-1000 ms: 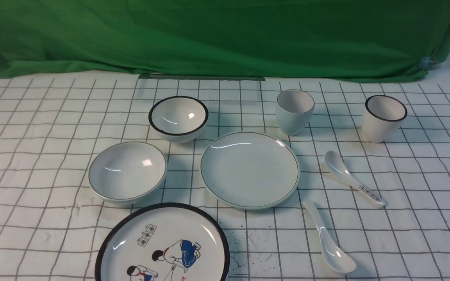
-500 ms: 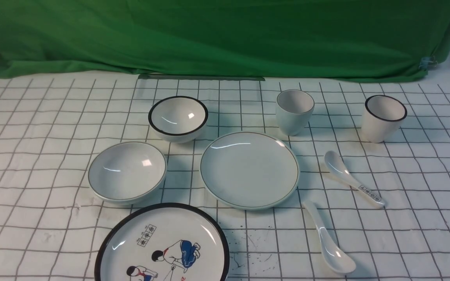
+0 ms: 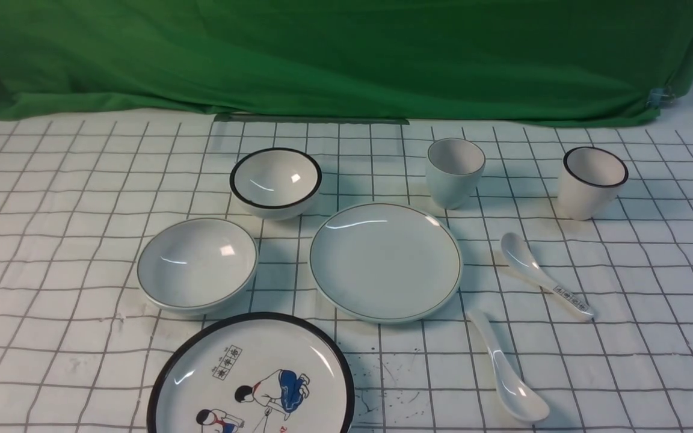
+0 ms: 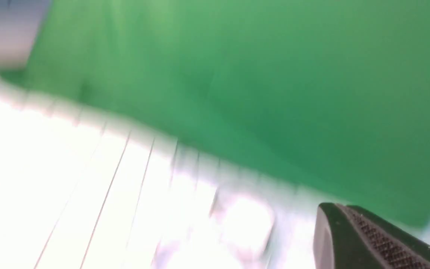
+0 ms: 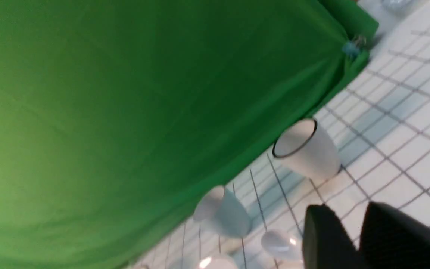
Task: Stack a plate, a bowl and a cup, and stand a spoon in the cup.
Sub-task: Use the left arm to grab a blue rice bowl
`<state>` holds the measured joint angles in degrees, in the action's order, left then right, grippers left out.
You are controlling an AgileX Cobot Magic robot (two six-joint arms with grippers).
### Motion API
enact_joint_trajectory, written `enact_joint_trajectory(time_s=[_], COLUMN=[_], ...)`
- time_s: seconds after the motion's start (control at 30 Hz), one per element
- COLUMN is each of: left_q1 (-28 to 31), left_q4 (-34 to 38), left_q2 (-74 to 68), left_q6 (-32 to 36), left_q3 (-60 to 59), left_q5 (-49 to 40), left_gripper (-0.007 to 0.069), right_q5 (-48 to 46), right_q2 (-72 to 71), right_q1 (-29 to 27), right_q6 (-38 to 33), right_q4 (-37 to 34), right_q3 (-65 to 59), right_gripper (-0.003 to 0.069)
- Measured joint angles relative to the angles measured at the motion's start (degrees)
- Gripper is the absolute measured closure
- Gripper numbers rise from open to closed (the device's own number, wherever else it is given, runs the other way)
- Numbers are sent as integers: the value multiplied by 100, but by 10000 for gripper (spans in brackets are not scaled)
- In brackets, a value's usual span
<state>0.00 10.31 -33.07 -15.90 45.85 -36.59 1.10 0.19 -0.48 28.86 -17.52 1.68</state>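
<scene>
In the front view the plain plate (image 3: 385, 260) lies at mid-table. The wide shallow bowl (image 3: 196, 264) sits to its left. The pale handleless cup (image 3: 455, 172) stands upright behind the plate's right edge and also shows in the right wrist view (image 5: 224, 213). The plain white spoon (image 3: 506, 376) lies in front of the plate's right side. Neither gripper shows in the front view. My right gripper (image 5: 345, 209) hangs empty above the cloth, its fingers still slightly apart. The left wrist view is motion-blurred and shows only one dark finger (image 4: 364, 239).
A black-rimmed bowl (image 3: 275, 182) sits behind the shallow bowl. A black-rimmed cup (image 3: 592, 181) stands at the back right. A spoon with printed characters (image 3: 542, 276) lies right of the plate. A cartoon plate (image 3: 250, 379) is at the front edge. A green cloth (image 3: 346, 54) hangs behind.
A dark piece at the lower left edge of the front view has gone out of sight. The tableware has not moved.
</scene>
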Motion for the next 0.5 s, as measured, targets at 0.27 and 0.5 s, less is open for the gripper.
enact_joint_trajectory(time_s=[0.27, 0.5], left_q1=[0, 0], left_q4=[627, 300], left_q2=[-2909, -5208], left_q6=[1531, 1744], left_q3=[364, 1210], left_q5=[-823, -685], left_gripper=[621, 621], right_q5=[-2726, -4994], right_q2=[1360, 3739], right_q1=[1080, 1999], right_q6=[-1297, -2413], right_q4=[-38, -32], right_q3=[2309, 3919], right_gripper=[629, 631])
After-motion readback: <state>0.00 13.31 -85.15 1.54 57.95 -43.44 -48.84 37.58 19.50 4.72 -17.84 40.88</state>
